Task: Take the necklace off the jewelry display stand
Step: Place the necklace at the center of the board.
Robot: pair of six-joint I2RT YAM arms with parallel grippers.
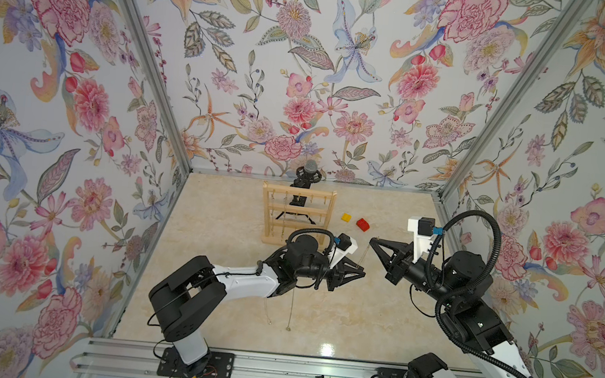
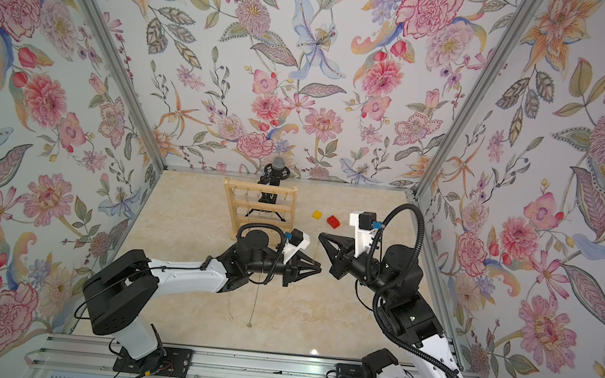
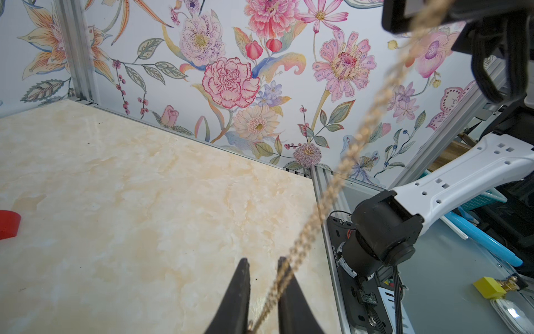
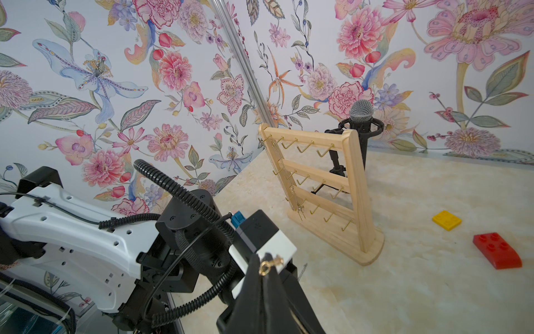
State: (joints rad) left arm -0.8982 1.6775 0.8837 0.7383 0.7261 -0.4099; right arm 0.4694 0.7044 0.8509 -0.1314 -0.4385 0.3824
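The necklace is a thin gold chain stretched between my two grippers, above the table and in front of the pale wooden jewelry display stand. My right gripper is shut on its clasp end; the gold ring pokes out at the closed tips. The chain runs down between the fingers of my left gripper. Those jaws stand a narrow gap apart, with the chain lying against one finger. Both top views show the left gripper just below and left of the right gripper.
Another chain hangs on the stand's left side. Two chains lie on the table under the left arm. A yellow brick and a red brick sit right of the stand. A microphone on a tripod stands behind it.
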